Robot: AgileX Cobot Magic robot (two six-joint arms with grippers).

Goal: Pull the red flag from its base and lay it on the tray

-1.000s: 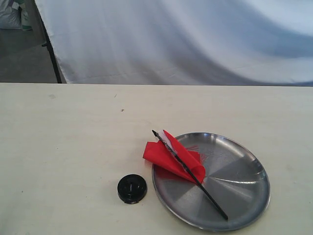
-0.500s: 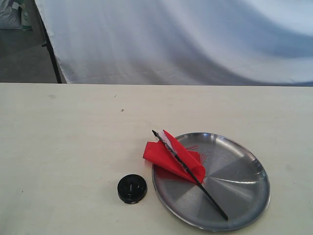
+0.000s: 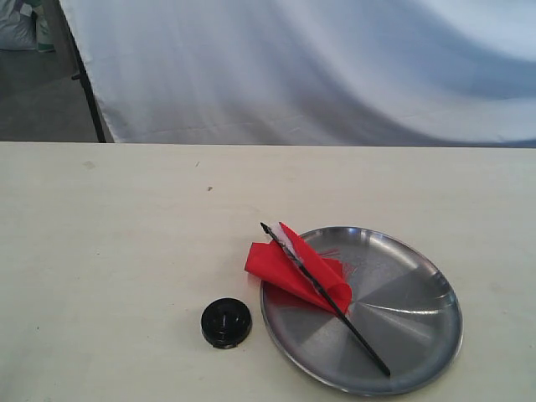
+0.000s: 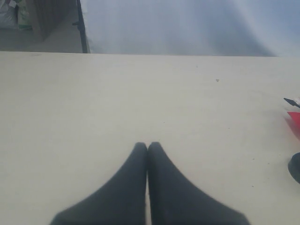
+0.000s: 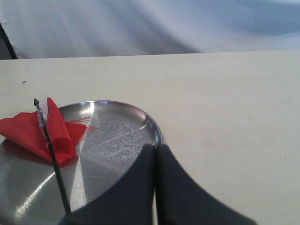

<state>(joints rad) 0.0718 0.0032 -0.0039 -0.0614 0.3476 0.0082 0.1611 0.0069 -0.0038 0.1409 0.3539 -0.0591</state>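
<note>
The red flag (image 3: 293,268) lies across the tray (image 3: 402,327), its cloth folded over the tray's left rim and its black pole running down toward the near rim. The small black base (image 3: 226,322) stands alone on the table just left of the tray. Neither arm shows in the exterior view. My left gripper (image 4: 147,145) is shut with nothing in it, over bare table; the flag's tip (image 4: 291,102) and the base (image 4: 295,166) show at that view's edge. My right gripper (image 5: 155,147) is shut and empty, above the tray's rim (image 5: 157,133), away from the flag (image 5: 42,131).
The pale table (image 3: 126,234) stretches wide to the left and behind the tray. A white cloth backdrop (image 3: 318,67) hangs behind the far edge, with a dark stand leg (image 3: 88,92) at the back left.
</note>
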